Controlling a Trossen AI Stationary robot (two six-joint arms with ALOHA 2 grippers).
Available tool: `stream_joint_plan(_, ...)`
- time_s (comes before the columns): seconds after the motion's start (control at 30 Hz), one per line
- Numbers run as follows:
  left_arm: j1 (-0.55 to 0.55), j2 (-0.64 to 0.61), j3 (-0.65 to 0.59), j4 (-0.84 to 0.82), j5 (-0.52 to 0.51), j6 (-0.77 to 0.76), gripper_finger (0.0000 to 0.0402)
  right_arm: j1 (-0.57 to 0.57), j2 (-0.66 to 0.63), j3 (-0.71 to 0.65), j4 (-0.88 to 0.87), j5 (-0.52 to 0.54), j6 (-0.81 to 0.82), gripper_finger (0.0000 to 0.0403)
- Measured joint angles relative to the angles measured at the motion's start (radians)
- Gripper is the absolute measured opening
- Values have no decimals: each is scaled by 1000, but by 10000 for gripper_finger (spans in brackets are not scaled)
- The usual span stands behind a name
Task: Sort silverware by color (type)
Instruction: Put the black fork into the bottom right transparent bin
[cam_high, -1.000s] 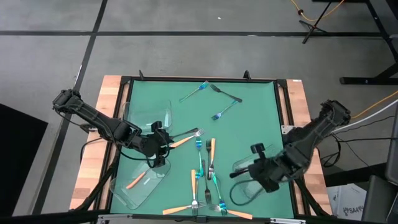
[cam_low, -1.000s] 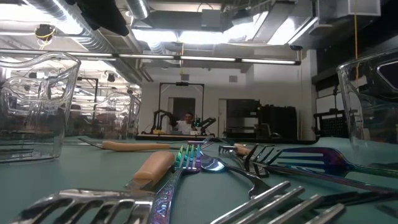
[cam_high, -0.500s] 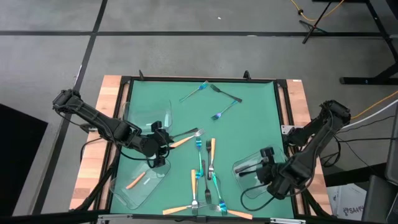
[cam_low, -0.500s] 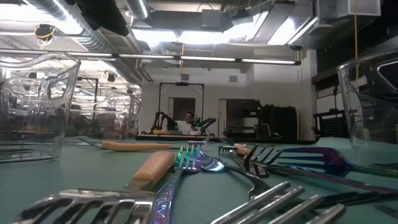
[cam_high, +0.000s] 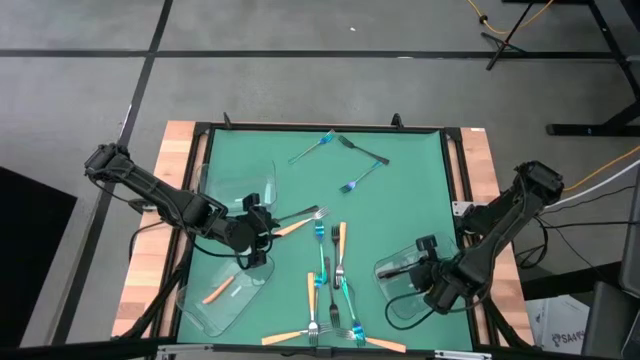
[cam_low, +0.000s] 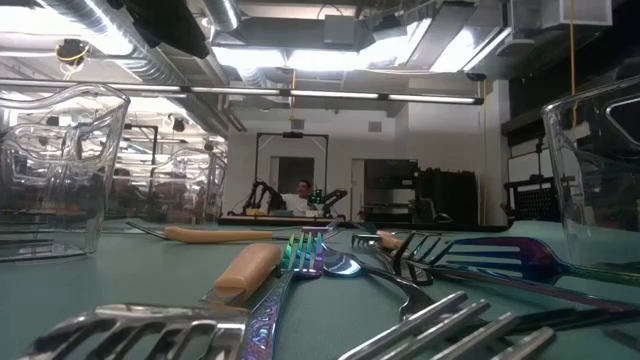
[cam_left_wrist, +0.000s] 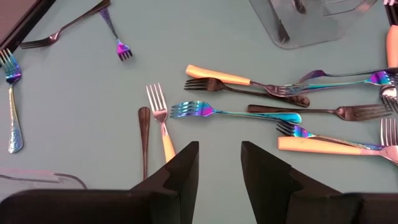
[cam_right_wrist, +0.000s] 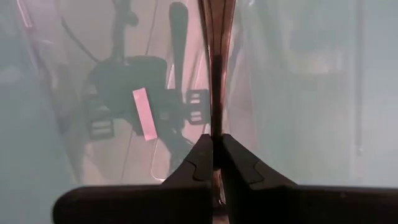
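My left gripper (cam_high: 268, 232) (cam_left_wrist: 219, 165) is open, high over the mat beside a clear tray (cam_high: 240, 186). An orange-handled fork (cam_high: 300, 222) (cam_left_wrist: 163, 127) lies flat with its handle end running under one finger; they do not touch. My right gripper (cam_high: 418, 268) (cam_right_wrist: 214, 146) is shut on a dark fork (cam_high: 393, 269) over the right clear tray (cam_high: 402, 300). Several orange, blue-teal and dark forks (cam_high: 330, 275) lie crossed on the mat's near middle (cam_left_wrist: 249, 112). One orange fork (cam_high: 218, 290) lies in the near-left tray (cam_high: 205, 310). My right gripper pinches the dark fork's slim handle (cam_right_wrist: 215, 118) between its two fingertips. The fork runs on straight ahead of the fingers, along them. The fingers slant in from the table's right, and the fork points toward the table's left inside the clear tray's walls.
Three more forks (cam_high: 325, 145) (cam_high: 365, 155) (cam_high: 360, 178) lie near the mat's far edge. A dark fork (cam_left_wrist: 144, 140) lies next to the orange one by my left gripper. Clear tray walls (cam_low: 60, 170) (cam_low: 600, 170) stand at both sides of the low view. Wooden borders frame the mat.
My right arm has swung a little toward the table's near right corner and partly back, staying shut on the dark fork over the right tray. The fork has shifted slightly with it.
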Motion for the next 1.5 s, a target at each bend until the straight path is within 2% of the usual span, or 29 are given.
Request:
stream_joint_plan(0.37,0,0,0,0,-1,0,114,0,-1,-87,82,-39,2,5)
stream_joint_plan(1.5,0,0,0,0,-1,1,114,0,0,-91,81,-55,-1,5)
